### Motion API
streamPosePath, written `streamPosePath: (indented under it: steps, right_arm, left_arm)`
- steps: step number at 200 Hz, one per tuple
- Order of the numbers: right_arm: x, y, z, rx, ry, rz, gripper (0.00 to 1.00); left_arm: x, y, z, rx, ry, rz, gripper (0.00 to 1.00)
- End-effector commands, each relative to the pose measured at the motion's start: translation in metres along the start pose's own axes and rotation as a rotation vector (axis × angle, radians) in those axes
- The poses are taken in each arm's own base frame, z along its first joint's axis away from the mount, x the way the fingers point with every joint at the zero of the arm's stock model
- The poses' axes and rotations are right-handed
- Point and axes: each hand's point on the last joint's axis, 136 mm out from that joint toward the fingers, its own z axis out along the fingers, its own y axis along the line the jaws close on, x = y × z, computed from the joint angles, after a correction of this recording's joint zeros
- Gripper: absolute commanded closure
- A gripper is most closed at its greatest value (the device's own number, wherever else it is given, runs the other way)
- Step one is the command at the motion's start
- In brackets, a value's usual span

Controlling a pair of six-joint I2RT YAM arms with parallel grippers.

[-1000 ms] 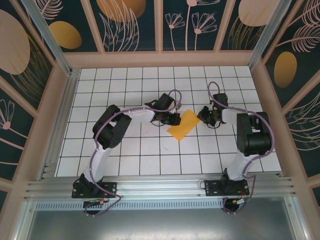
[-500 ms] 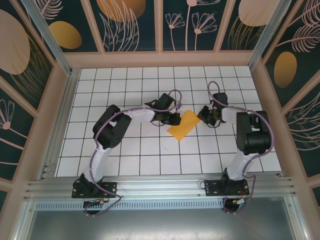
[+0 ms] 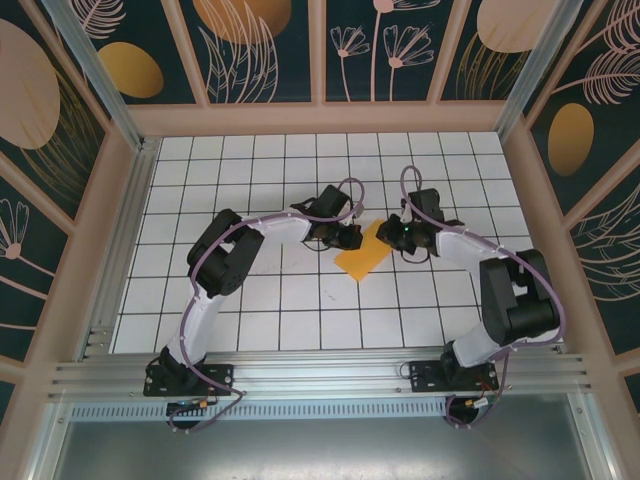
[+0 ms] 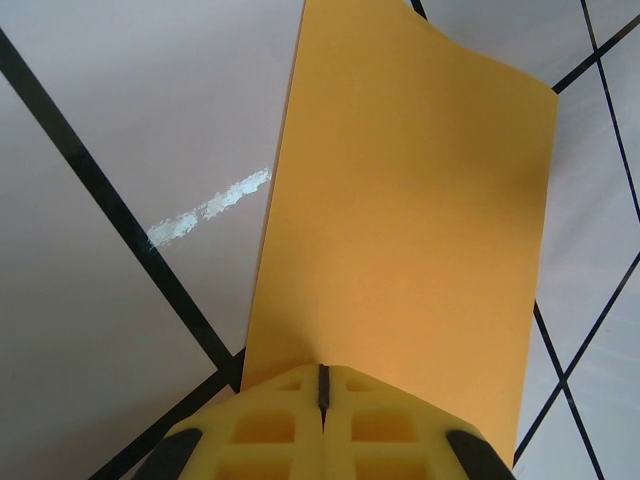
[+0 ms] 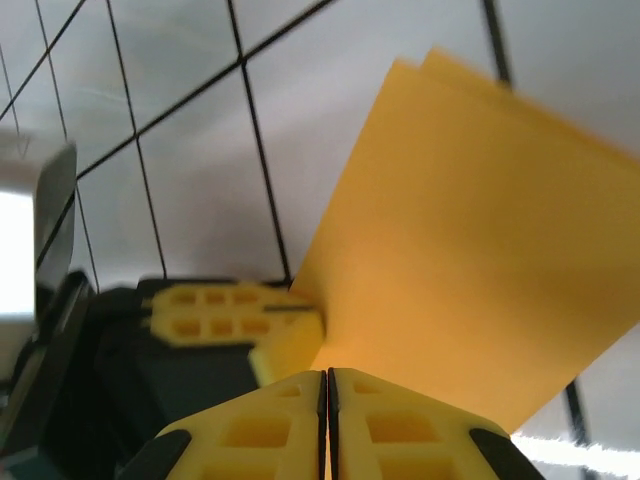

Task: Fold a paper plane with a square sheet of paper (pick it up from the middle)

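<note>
Looking from the top cam, you've got the square sheet of paper (image 3: 362, 255) folded to a narrow rectangle on the bench (image 3: 250, 310), mid-grid, between both arms. Your left gripper (image 3: 352, 238) sits at its L edge. In the left wrist view it (image 4: 322, 375) is closed, pinching the sheet (image 4: 400, 220). Your right gripper (image 3: 392, 233) hovers above the far R part. In the wrist cam it (image 5: 327, 378) is slightly open, w/ the 2-layer paper (image 5: 470, 230) below its tips, and the left's yellow fingers (image 5: 230, 312) just beside.

Top camera: high, rear, looking down on whole table (image 3: 300, 325). Wrist cameras: very close, both sharing orange sheet (image 4: 400, 200).
</note>
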Motion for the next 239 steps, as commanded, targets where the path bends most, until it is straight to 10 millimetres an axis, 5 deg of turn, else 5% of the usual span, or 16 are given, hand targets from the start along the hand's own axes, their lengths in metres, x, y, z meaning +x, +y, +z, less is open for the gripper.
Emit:
streamPosePath:
  steps: [1, 46, 90, 143, 239]
  right_arm:
    - [0.029, -0.006, -0.003, 0.024, 0.024, 0.058, 0.87]
    - [0.060, -0.005, -0.009, -0.033, 0.062, 0.089, 0.87]
    - [0.082, 0.022, 0.000, -0.138, 0.133, 0.080, 0.87]
    - [0.102, 0.011, 0.017, -0.115, 0.193, 0.103, 0.87]
    - [0.108, 0.007, 0.025, -0.115, 0.213, 0.091, 0.86]
  left_arm:
    - [0.020, 0.026, 0.016, -0.067, 0.064, -0.042, 0.99]
    - [0.011, 0.016, 0.010, -0.034, 0.037, -0.027, 0.98]
    - [0.010, 0.014, 0.011, -0.025, 0.037, -0.024, 0.98]
    - [0.010, 0.014, 0.012, -0.027, 0.038, -0.028, 0.98]
    - [0.010, 0.015, 0.014, -0.026, 0.041, -0.026, 0.98]
